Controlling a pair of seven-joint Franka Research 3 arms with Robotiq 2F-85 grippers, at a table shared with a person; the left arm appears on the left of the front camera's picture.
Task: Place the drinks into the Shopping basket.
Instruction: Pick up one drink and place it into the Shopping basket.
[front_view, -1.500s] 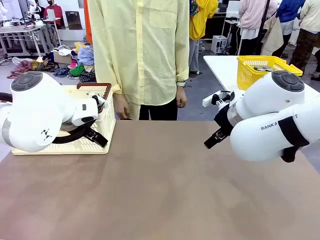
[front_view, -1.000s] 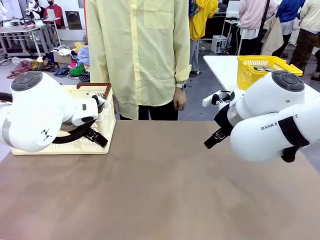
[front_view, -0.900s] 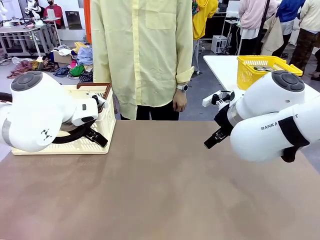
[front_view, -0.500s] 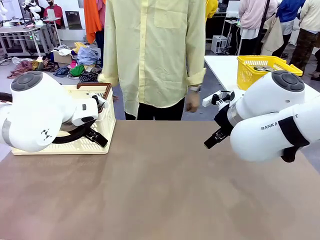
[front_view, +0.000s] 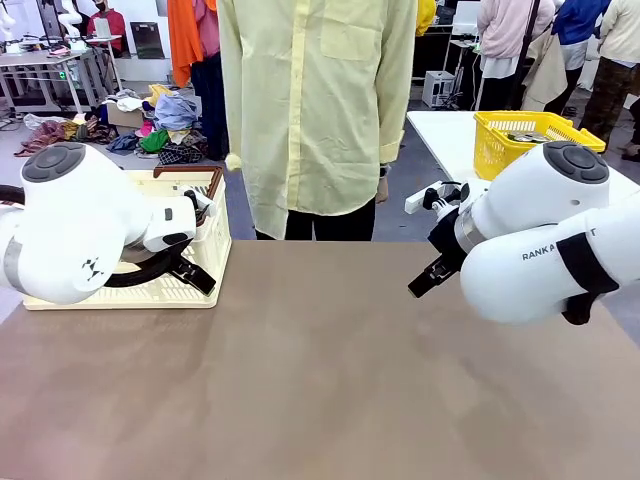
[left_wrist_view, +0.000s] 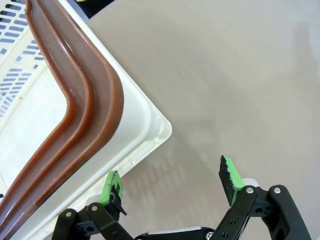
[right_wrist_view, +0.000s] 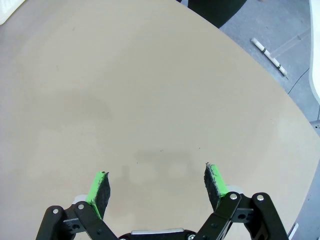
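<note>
The drinks are out of view. The Shopping basket (front_view: 216, 250), cream-white with a dark red-brown handle (front_view: 190, 172), stands at the table's far left, partly hidden behind my left arm. In the left wrist view my left gripper (left_wrist_view: 171, 177) hangs open over the basket's near corner (left_wrist_view: 142, 125), one green pad above the rim and the other above bare table. The brown handle (left_wrist_view: 75, 95) lies folded along the rim. My right gripper (right_wrist_view: 157, 181) is open above bare table, nothing between its fingers.
A person in a pale yellow shirt (front_view: 320, 110) stands at the far edge of the brown table (front_view: 320, 380). A yellow mesh basket (front_view: 500, 140) sits on a white table at the back right. My right arm (front_view: 540, 240) hovers at the right.
The person has shifted to the right along the far edge, and one of their hands is still partly in sight. Both arms and grippers have stayed still.
</note>
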